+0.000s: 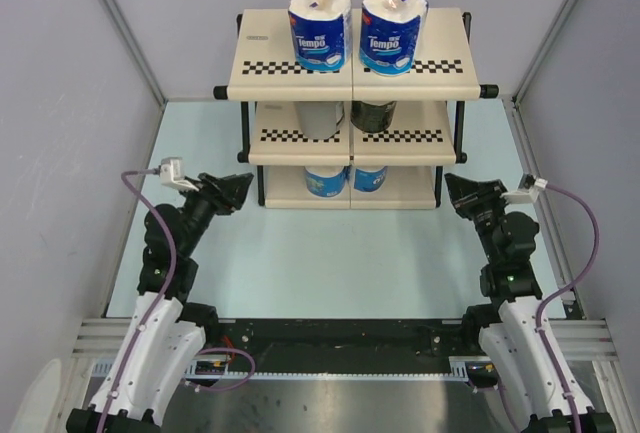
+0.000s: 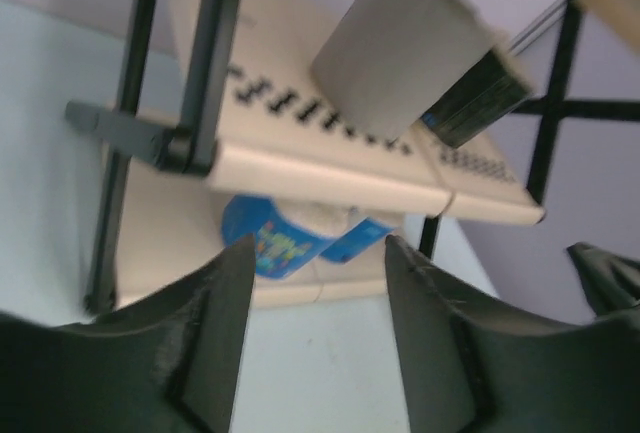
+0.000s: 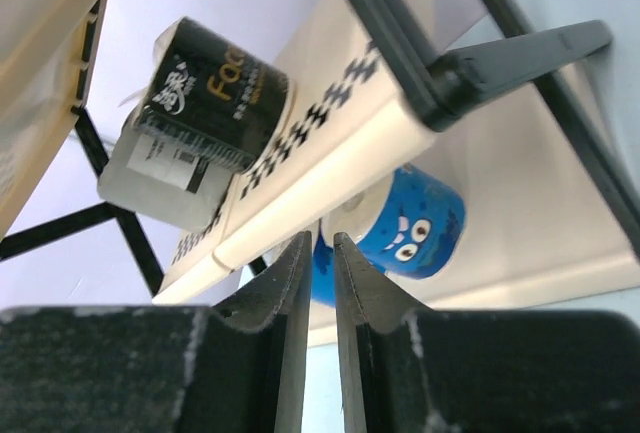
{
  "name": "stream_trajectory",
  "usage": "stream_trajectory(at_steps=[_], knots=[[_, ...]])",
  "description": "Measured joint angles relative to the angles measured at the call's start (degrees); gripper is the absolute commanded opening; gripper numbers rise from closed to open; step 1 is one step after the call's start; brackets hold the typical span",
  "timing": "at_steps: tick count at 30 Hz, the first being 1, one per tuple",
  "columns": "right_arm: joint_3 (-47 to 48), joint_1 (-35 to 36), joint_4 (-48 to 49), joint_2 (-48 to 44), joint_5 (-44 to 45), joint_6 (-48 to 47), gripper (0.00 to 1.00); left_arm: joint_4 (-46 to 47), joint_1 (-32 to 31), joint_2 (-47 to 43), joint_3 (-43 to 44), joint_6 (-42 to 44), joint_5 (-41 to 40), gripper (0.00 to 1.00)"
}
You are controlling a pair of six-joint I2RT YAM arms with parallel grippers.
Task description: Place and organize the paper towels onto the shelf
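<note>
Apparently finished: six paper towel rolls (image 1: 320, 15) sit paired across the shelf (image 1: 265, 58); before it, left tool (image 1: 244, 186) apart, right tool (image 1: 451, 184) nearly together, both empty.

Bright, even light fell from overhead, with no hard glare anywhere. The top view was sharp from near edge to far wall. There the shelf (image 1: 270, 53) shaded its own lower tiers softly, and the bottom tier was the dimmest. The left wrist view was smeared throughout, with the grey roll (image 2: 400, 63) and the shelf edges blurred. The right wrist view was crisper. Print on the dark-wrapped roll (image 3: 215, 93) showed clearly, while the right gripper (image 3: 318, 253), close to the lens, looked soft and dark.
</note>
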Motion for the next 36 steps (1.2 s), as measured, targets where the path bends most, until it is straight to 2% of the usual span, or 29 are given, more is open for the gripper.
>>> stream_trajectory(at_steps=[1,2,5,8,14,21,29,36], knots=[[1.4,0.6,-0.5,0.9,0.0,-0.1,0.20,1.3,-0.1,0.4,0.7,-0.6,0.2,0.46],[1.9,1.3,-0.5,1.2,0.0,-0.1,0.19,3.1,-0.2,1.0,1.1,-1.4,0.3,0.33],[4.0,2.9,-0.4,3.1,0.0,-0.3,0.20,10.6,-0.4,4.5,1.8,-4.7,0.8,0.14],[4.4,3.8,-0.6,3.9,0.0,-0.5,0.19,18.6,-1.0,10.4,1.9,-8.4,1.5,0.01],[4.4,4.0,-3.8,0.9,0.5,-1.4,0.20,29.2,-6.8,21.7,3.2,-12.7,-0.2,0.00],[4.5,3.0,-7.0,-2.0,0.6,-2.1,0.19,40.2,-15.4,27.8,6.7,-13.0,-7.6,0.00],[4.5,-0.4,-8.9,-3.9,-1.8,-1.9,0.19,53.7,-17.2,37.4,6.3,-19.0,-19.5,0.00],[5.9,-3.9,-11.0,-5.6,-4.4,-2.2,0.19,60.4,-17.6,46.9,7.8,-23.1,-24.8,0.00]])
